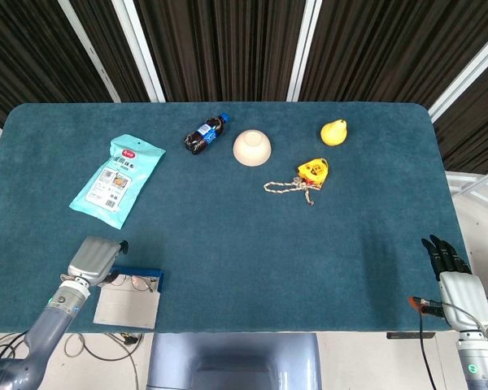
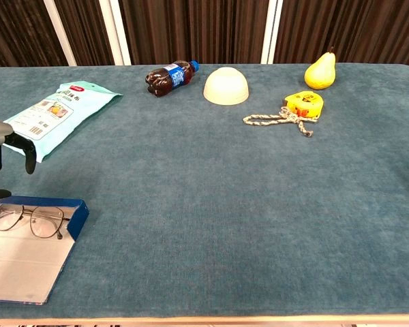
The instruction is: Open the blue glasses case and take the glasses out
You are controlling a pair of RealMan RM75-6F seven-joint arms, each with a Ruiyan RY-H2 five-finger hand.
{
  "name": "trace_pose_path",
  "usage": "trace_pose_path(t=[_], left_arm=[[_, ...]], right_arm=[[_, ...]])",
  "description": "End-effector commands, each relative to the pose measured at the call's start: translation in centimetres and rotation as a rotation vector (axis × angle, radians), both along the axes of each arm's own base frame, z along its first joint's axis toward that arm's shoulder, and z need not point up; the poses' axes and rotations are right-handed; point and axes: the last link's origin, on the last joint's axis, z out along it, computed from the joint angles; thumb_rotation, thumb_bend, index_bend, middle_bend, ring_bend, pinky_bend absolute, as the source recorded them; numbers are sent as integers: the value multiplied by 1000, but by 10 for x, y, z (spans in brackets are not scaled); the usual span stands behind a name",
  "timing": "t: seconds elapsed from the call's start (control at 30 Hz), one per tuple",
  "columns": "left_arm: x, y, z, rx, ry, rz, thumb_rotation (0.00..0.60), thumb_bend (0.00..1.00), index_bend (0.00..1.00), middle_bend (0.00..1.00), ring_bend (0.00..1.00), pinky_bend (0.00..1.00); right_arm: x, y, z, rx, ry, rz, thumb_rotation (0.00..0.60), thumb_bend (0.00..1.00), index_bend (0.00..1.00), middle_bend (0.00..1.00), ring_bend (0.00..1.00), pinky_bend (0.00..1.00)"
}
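Observation:
The blue glasses case (image 1: pixel 132 273) lies open at the table's front left corner, its grey lid (image 1: pixel 126 307) folded flat toward the front edge. The thin-framed glasses (image 1: pixel 136 282) rest inside against the blue wall. In the chest view the case (image 2: pixel 54 203) and the glasses (image 2: pixel 28 219) show at the lower left. My left hand (image 1: pixel 93 259) hovers just above the case's left end, holding nothing, one dark finger (image 2: pixel 28 157) hanging down. My right hand (image 1: pixel 450 268) stays off the table's front right corner, fingers straight and empty.
A teal wipes packet (image 1: pixel 116 179) lies behind the case. Along the far side are a small cola bottle (image 1: pixel 206 134), an upturned cream bowl (image 1: pixel 251 148), a yellow pear (image 1: pixel 334 132) and a yellow tape measure with cord (image 1: pixel 309 173).

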Motion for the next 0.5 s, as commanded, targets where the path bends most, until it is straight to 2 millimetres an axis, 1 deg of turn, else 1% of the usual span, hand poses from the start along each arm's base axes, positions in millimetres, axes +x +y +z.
trace_pose_path(t=[0.03,0.43,0.5], left_arm=[[4,-4,-5,4,-11,3,600,263,406,1000,888,967],[7,-14,-24,4,-38,73,600,265,434,1000,890,968],[7,-15,-25,9,-41,82,600,284,437,1000,891,968]], right_arm=[[0,0,0,-1,0,0,600,160,0,0,0,209],[0,0,0,2,1,0,600,161,0,0,0,208],[0,0,0,2,0,0,600,161,0,0,0,208]])
